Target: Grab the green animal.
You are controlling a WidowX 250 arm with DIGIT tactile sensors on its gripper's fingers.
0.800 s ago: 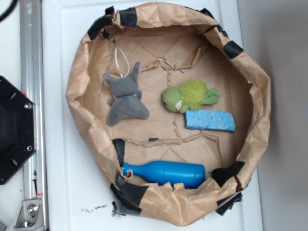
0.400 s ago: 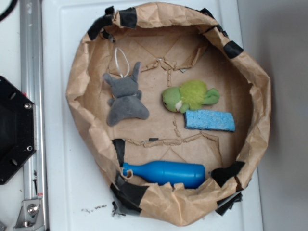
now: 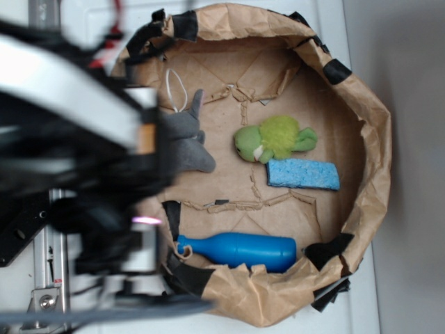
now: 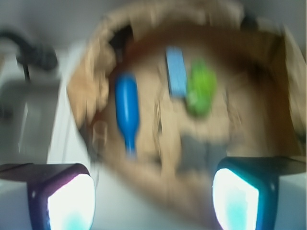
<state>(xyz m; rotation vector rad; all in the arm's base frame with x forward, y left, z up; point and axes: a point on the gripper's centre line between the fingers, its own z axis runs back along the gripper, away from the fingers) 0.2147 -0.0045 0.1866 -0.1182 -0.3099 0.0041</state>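
The green animal (image 3: 274,139), a small plush turtle with a fuzzy lime shell, lies right of centre inside the brown paper bowl (image 3: 375,139). In the blurred wrist view the green animal (image 4: 200,88) shows as a green patch far ahead. My gripper (image 3: 146,177) hangs blurred over the bowl's left rim, well left of the turtle. In the wrist view my gripper (image 4: 153,201) is open, its lit pads wide apart with nothing between them.
A grey plush (image 3: 188,142) lies partly under my arm at the left. A blue sponge (image 3: 304,174) touches the turtle's lower right side. A blue bottle (image 3: 240,250) lies along the bowl's lower wall. The bowl's crumpled paper walls stand raised all around.
My arm, out of view before, has swung in over the left side and now covers the bowl's left rim and part of the grey plush. The objects have not moved.
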